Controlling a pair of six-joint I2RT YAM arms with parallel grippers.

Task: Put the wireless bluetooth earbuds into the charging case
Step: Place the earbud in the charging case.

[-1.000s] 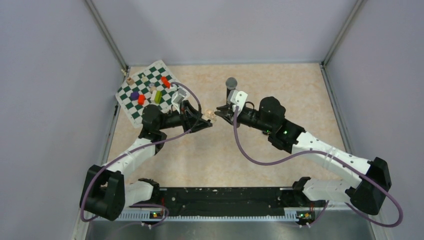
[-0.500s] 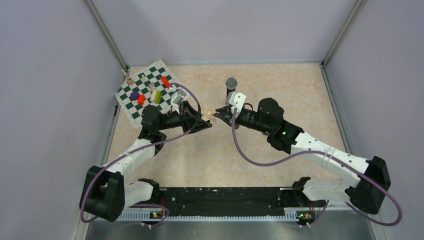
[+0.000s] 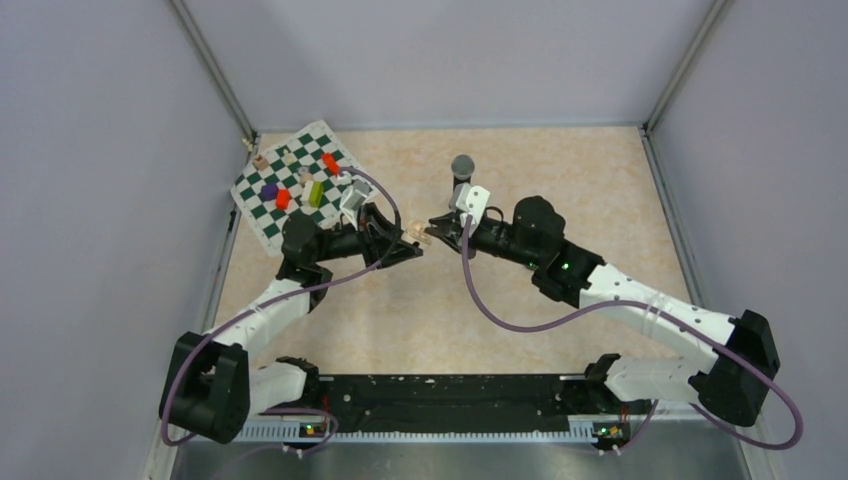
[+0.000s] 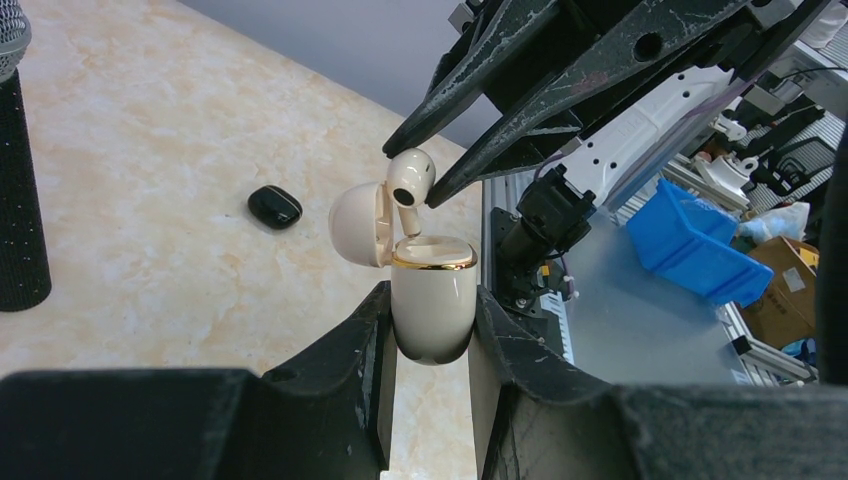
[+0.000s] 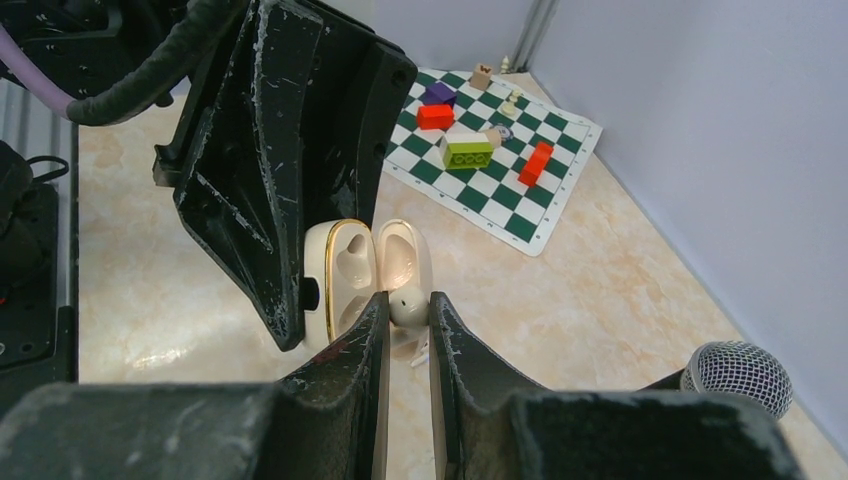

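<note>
In the middle of the table (image 3: 560, 180), seen from above, the two arms meet tip to tip; the left gripper (image 4: 430, 312) is closed on the cream charging case (image 4: 432, 300), one finger pressed on each side of its body, and holds it upright with the lid swung open to the left; a gold rim rings the open mouth. The right gripper (image 5: 407, 308) is pinched almost shut on a whitish earbud (image 4: 408, 178); in the left wrist view it comes in from the upper right of the frame, the bud's round head between the fingertips and its stem pointing down at the case. The stem's end sits at the gold rim, just over the opening; whether it has entered its well I cannot tell. In the right wrist view the case shows as two cream halves side by side at the centre of the frame, both hollows bare, the bud just below the right-hand one.

A small black rounded thing (image 4: 275, 206) lies on the table right of the case, well apart from both grippers; case or bud, I cannot say. A black microphone (image 3: 462, 166) stands upright just above the right gripper in the top view; a green and white chequered mat (image 3: 290, 190) with coloured blocks (image 5: 468, 150) lies in the upper left of the table.
</note>
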